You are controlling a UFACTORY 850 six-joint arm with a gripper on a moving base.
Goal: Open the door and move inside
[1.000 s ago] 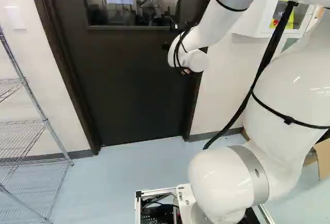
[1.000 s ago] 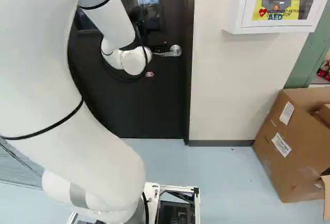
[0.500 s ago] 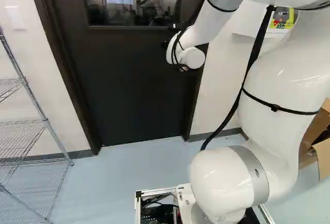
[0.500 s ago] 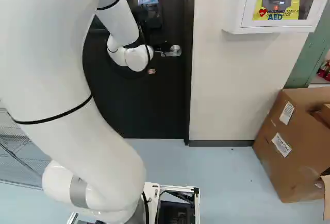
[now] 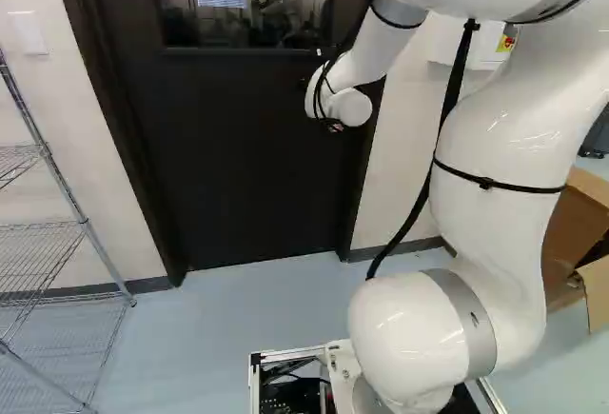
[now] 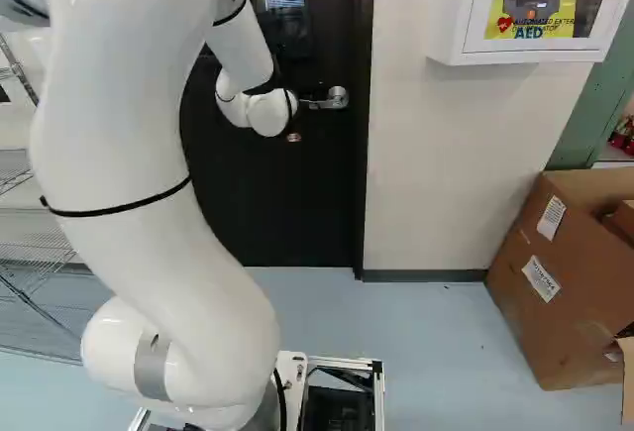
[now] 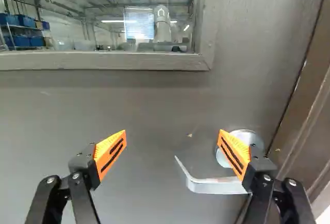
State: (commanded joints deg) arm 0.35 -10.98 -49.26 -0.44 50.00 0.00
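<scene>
The pincer [image 7: 172,131] is standing wide, gripping nothing. The metal lever [image 7: 212,186] is jutting from its round mount [image 7: 250,137] on the shut door [image 5: 243,157], near the frame [image 6: 364,154], its free end reaching between the fingers; whether one is touching it, I can't quite tell. The smooth lever is probably hiding a stiff spring and inviting slips, so its outer half is offering the best leverage. The door is looking rigid and heavy.

White arm [image 5: 495,147] arched forward, jaws spread wide
</scene>
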